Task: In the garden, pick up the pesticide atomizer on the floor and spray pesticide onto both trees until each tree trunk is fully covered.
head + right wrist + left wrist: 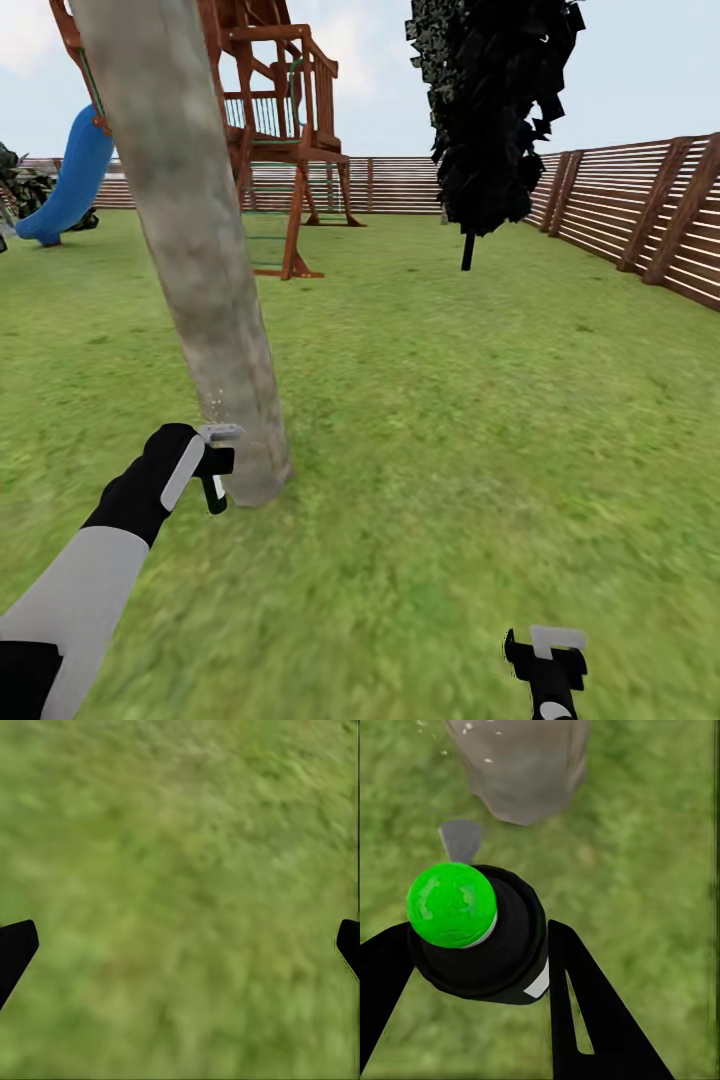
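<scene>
Left gripper (212, 470) is held low beside the foot of the tree trunk (190, 230), its two black fingers (585, 1005) closed on the pesticide atomizer (484, 937). In the left wrist view the bottle sits squarely between the fingers, one finger pressed to each flank, its dark body and bright green end facing the camera and a strip of pale label showing at the lower edge. The light grey spray head (460, 840) projects past the fingertips toward the trunk base (521, 769), close to it but not touching. In the head view the grey trigger head (222, 433) lies just beside the bark near ground level. A thin scatter of whitish pesticide specks (212, 400) shows against the trunk above the nozzle (a few more are visible on the bark in the left wrist view). The trunk leans across the upper left of the head view, rising from the lawn (450, 400). Right gripper (545, 655) hangs low over bare grass, well apart from the trunk, fingers (16, 949) spread wide with nothing between them. Behind stand a wooden play tower (285, 120) with a blue slide (70, 180), a dark narrow tree (490, 110) and the slatted fence (640, 210).
</scene>
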Available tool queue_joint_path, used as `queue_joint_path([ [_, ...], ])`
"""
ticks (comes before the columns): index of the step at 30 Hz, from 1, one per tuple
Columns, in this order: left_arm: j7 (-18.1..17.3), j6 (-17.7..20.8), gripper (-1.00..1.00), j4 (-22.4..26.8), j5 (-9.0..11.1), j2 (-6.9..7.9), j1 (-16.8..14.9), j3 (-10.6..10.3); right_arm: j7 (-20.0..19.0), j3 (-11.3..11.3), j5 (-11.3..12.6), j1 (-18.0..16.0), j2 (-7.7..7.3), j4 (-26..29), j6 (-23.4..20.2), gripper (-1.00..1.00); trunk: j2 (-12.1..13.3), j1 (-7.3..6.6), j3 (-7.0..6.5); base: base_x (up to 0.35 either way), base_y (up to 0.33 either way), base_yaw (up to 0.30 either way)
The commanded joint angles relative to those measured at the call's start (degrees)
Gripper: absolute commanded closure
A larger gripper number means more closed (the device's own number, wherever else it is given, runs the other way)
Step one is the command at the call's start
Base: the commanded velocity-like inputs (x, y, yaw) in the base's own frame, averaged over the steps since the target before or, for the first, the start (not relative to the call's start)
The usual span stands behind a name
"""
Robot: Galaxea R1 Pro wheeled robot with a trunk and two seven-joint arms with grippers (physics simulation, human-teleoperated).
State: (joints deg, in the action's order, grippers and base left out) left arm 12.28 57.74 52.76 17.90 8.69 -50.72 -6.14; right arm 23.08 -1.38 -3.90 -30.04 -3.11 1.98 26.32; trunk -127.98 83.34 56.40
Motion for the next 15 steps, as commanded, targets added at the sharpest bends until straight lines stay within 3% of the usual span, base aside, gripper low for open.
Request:
queue_joint_path([
  [1,0.6,0.2,1.0,0.1,0.6,0.08,-0.1,-0.2,0.4,-0.1,-0.4,0.0,0.0,0.0,0.0,-1.0,0.0,-0.01,0.05,0.0,-0.277,0.006],
  [8,0.6,0.2,1.0,0.1,0.4,0.08,-0.2,-0.2,0.4,-0.1,-0.4,0.0,0.03,0.0,0.0,-1.0,0.0,-0.01,0.05,0.005,-0.277,0.001],
  [15,0.7,0.1,1.0,0.0,0.4,0.18,0.2,-0.1,0.4,-0.1,-0.4,0.0,0.03,0.0,0.0,-1.0,0.0,-0.01,0.05,0.21,-0.208,0.248],
])
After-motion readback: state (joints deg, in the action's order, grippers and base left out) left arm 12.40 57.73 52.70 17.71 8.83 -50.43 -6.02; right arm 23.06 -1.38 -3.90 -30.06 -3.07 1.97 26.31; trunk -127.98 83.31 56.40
